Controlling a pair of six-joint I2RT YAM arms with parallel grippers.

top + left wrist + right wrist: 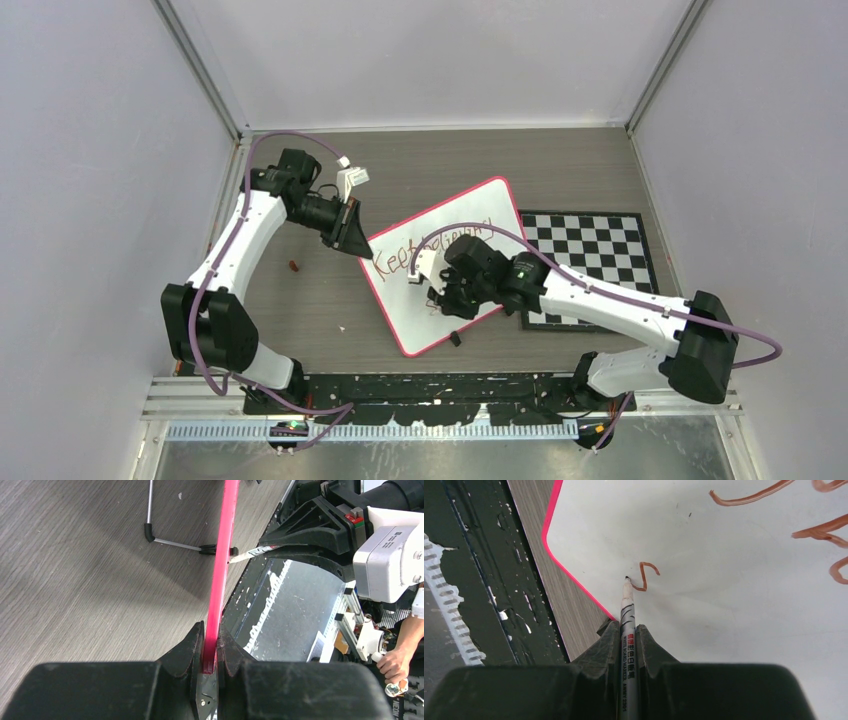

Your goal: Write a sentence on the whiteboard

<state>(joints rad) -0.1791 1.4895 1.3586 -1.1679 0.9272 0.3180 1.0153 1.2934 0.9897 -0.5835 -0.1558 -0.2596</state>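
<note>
Left hand (210, 640) is pinching the edge of the pink-rimmed white whiteboard (222, 555); right hand (626, 630) is clasping a slim white marker (627, 607) against it.

Top camera sat high above and behind the arm bases (275, 380), faced down and forward, far off. It took in the whole table (300, 310) and the whiteboard (410, 315). Left wrist camera sat right behind the left gripper (210, 652) and looked out along its fingers (187, 655), very close, down the whiteboard's red rim edge-on, table on its left. The right gripper (272, 547) with the marker (250, 554) showed past the rim. Right wrist camera sat behind the right gripper and looked along the marker onto the whiteboard face, close up, one corner at upper left. All three shared the whiteboard. Top view held both grippers too.
</note>
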